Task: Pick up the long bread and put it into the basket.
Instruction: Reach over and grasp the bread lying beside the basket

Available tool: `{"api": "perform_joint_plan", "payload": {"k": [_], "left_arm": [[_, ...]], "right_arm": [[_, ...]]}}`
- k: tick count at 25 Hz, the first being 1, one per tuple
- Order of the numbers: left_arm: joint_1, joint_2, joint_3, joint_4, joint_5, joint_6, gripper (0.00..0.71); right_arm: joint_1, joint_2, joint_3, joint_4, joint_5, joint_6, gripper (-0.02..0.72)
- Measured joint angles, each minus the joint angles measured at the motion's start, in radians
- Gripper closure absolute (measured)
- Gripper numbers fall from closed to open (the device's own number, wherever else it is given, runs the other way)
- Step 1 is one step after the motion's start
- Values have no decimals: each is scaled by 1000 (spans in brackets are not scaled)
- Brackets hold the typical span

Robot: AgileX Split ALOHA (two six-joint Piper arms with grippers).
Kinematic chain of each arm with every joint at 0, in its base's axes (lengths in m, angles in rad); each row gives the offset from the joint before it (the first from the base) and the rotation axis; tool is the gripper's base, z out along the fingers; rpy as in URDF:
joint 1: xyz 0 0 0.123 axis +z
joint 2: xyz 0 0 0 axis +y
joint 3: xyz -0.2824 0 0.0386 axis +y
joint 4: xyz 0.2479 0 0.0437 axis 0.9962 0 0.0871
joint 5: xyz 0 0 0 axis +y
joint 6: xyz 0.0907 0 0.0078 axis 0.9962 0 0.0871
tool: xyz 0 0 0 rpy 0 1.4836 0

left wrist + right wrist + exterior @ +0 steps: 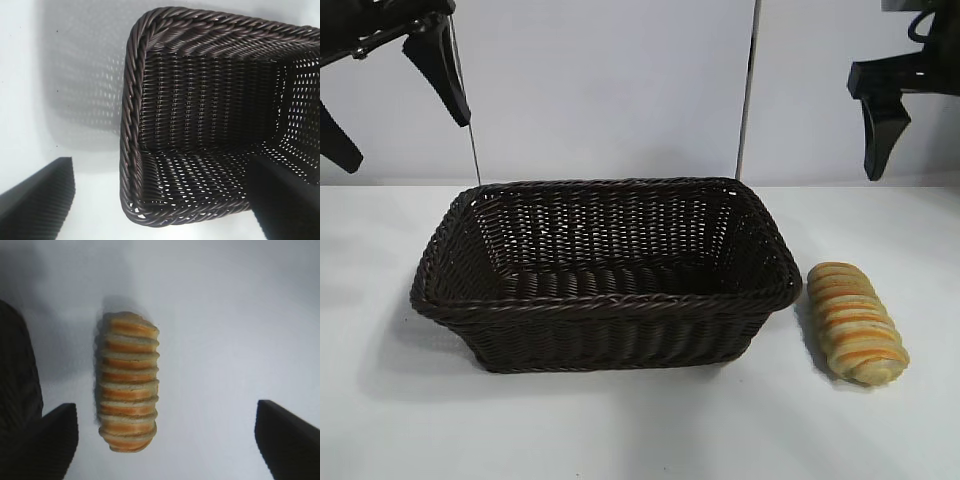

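The long bread [855, 322], a ridged golden loaf with orange-brown stripes, lies on the white table just right of the basket [610, 303]. The basket is dark brown wicker, stands mid-table and holds nothing. My right gripper [882, 120] hangs high above the bread, open. In the right wrist view the bread [128, 382] lies below and between the wide-apart fingers [55, 440], closer to one of them and untouched. My left gripper [395, 105] is raised at the upper left, open and empty. The left wrist view looks down on the basket's end rim [127, 125].
White tabletop [640, 430] surrounds the basket, with bare surface in front and to the left. A pale wall stands behind, with a thin vertical pole [748, 90] at the back. The basket's dark side [15, 370] shows at the edge of the right wrist view.
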Motion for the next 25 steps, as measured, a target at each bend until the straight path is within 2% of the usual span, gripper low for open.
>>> {"api": "perform_joint_plan", "payload": {"k": [3,8,13,15,17,20,22,23,25], "left_arm": [[0,0,0,0,0,0,41],[0,0,0,1,-3,0,41],[0,0,0,2,-3,0,41],[0,0,0,2,-3,0,41],[0,0,0,3,-3,0,41],[0,0,0,3,-3,0,41],[0,0,0,3,-3,0,41],[0,0,0,3,-3,0,41],[0,0,0,3,-4,0,41]], "right_arm": [[0,32,52,56,-79,-2,17],[0,105,72,116,-162,-31,17],[0,158,73,145,-223,-44,24],[0,174,73,150,-236,-44,64],[1,187,73,155,-239,-44,141],[12,204,73,170,-251,-44,407],[16,210,73,176,-252,-44,553],[16,212,73,181,-251,-43,603],[16,212,73,185,-245,-43,638]]}}
